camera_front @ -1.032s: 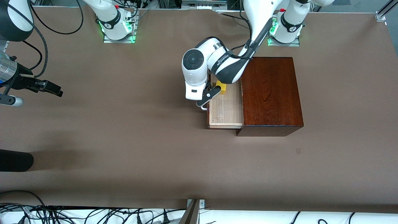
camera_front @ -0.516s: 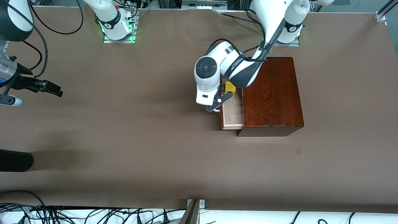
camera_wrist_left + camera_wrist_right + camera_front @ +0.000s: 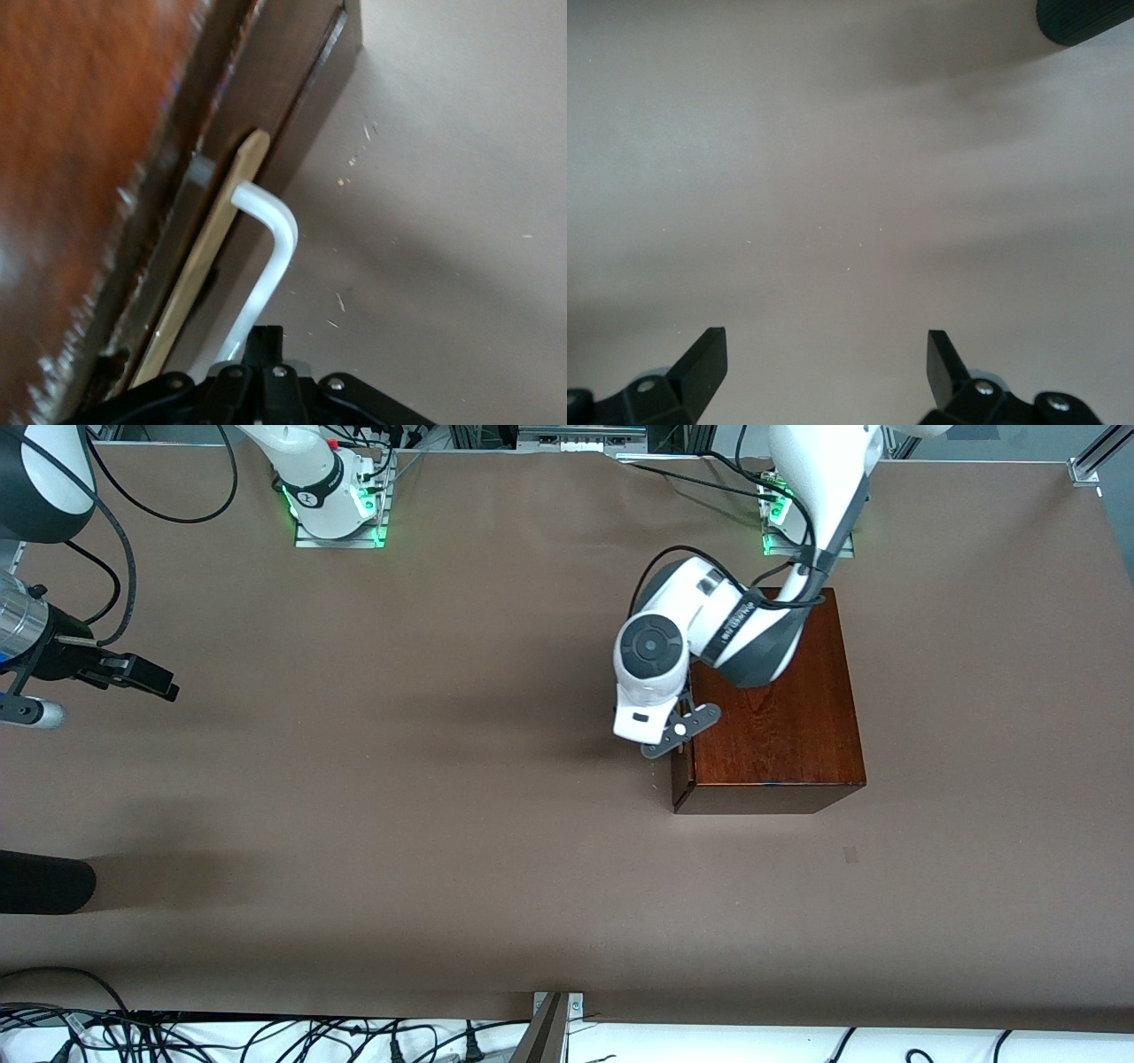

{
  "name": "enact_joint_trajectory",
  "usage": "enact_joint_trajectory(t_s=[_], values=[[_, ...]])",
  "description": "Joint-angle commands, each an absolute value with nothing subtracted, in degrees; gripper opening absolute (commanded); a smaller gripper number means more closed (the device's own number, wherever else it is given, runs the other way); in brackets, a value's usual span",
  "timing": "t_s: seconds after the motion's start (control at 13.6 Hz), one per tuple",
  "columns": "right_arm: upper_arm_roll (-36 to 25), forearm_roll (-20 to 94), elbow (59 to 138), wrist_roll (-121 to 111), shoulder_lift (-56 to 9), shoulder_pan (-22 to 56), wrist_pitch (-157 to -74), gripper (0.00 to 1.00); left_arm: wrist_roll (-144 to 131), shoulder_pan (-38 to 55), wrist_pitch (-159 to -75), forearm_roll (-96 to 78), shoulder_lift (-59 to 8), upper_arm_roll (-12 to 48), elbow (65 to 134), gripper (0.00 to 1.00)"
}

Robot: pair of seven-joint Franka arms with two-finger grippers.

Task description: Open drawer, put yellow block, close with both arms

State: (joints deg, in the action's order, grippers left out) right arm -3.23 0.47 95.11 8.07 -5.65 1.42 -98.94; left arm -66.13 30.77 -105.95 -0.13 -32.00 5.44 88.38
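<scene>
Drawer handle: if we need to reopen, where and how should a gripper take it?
Grip the handle at the middle of its white bar, coming from above. The U-shaped bar stands off the front, leaving a gap for one finger. The shut left gripper is there now.

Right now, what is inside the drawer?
Nothing inside can be seen: the drawer is pushed almost flush into the wooden box, leaving only its front and white handle showing. The left pincer is shut at the handle. No yellow block is visible anywhere.
</scene>
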Motion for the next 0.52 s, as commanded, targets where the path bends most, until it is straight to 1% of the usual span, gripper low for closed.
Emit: enact_joint_trajectory(t_s=[0.0, 0.07, 0.15, 0.29, 0.37, 0.44], values=[[-3.0, 1.3, 94.6, 8.6, -5.4, 1.1, -98.9, 1.00, -64.2, 30.0, -105.1, 2.4, -29.0, 5.0, 90.6, 0.00], [-3.0, 1.3, 94.6, 8.6, -5.4, 1.1, -98.8, 1.00, -64.3, 30.0, -105.2, 2.3, -28.9, 5.1, 90.1, 0.00], [-3.0, 1.3, 94.6, 8.6, -5.4, 1.1, -98.9, 1.00, -64.8, 30.0, -105.2, 1.4, -28.4, 5.5, 89.3, 0.22], [-3.0, 1.3, 94.6, 8.5, -5.4, 1.1, -98.9, 1.00, -65.3, 30.1, -105.3, -2.4, -26.7, 6.8, 88.2, 0.40], [-3.0, 1.4, 94.1, 8.5, -5.4, 1.1, -98.8, 1.00, -65.0, 30.0, -105.3, -4.3, -25.8, 7.0, 87.7, 0.57], [-3.0, 1.3, 93.9, 8.5, -5.5, 1.1, -98.7, 1.00, -64.3, 30.0, -105.3, -4.4, -24.8, 7.2, 87.5, 0.84]])
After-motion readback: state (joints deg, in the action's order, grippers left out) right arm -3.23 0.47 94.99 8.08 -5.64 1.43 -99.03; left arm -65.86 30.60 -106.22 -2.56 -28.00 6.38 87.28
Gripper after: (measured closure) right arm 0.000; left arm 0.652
